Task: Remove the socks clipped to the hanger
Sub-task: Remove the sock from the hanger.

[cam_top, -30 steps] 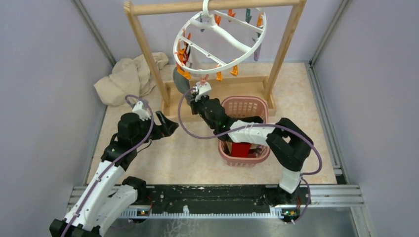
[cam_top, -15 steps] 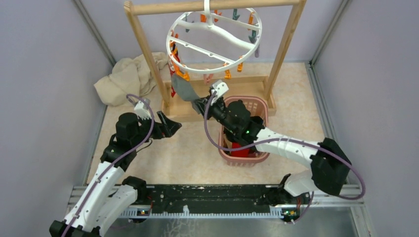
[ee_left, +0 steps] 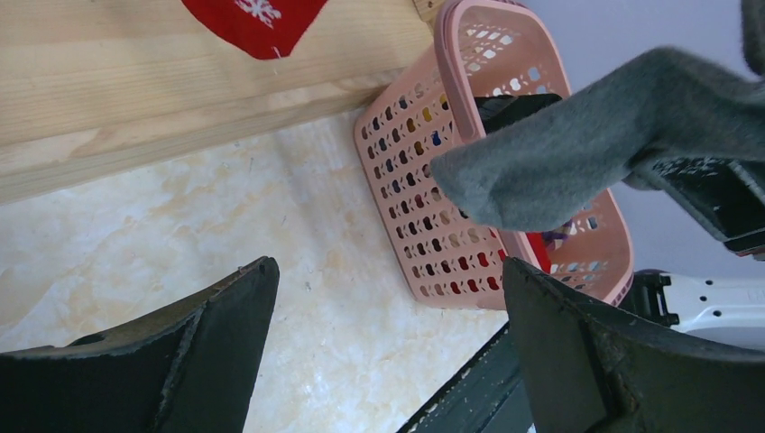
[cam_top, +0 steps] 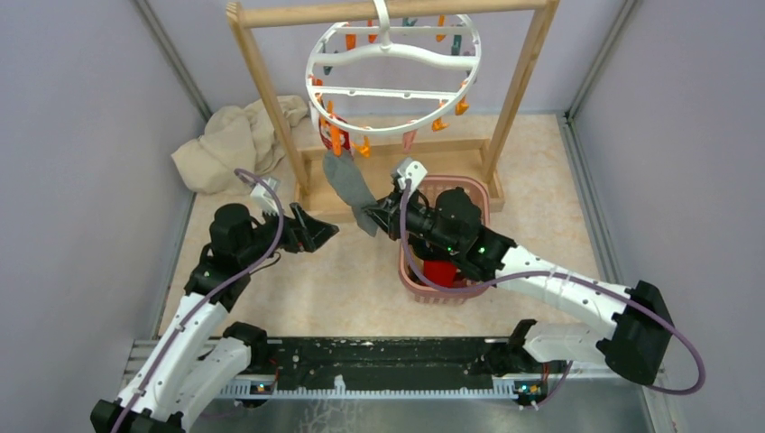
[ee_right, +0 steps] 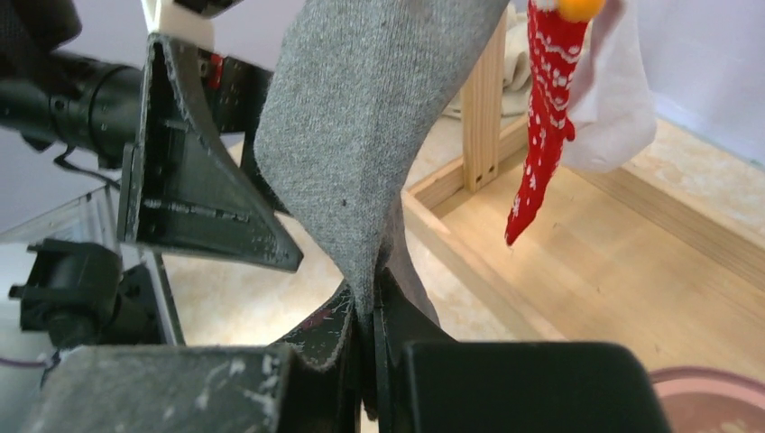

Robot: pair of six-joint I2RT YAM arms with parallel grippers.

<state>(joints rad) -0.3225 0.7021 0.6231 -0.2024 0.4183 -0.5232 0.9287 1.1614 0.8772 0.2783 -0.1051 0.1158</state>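
Note:
The white ring hanger [cam_top: 393, 63] hangs from the wooden rack with orange, teal and purple clips. A grey sock [cam_top: 347, 185] stretches from a clip at the ring's near left down to my right gripper [cam_top: 374, 219], which is shut on its lower end; it also shows in the right wrist view [ee_right: 361, 135] and in the left wrist view [ee_left: 577, 144]. A red patterned sock [ee_right: 546, 117] hangs from an orange clip, with a white sock [ee_right: 613, 99] behind it. My left gripper [cam_top: 320, 236] is open and empty, well above the floor, left of the grey sock [ee_left: 388, 280].
A pink lattice basket [cam_top: 478, 194] with red and dark items stands under my right arm, also in the left wrist view [ee_left: 424, 171]. The wooden rack's base [cam_top: 311, 194] and posts stand behind. A beige cloth heap [cam_top: 230, 140] lies at back left.
My right gripper has pulled back toward the basket, drawing the grey sock's end up and near. The hanger has swung and turned. My left gripper edged slightly right.

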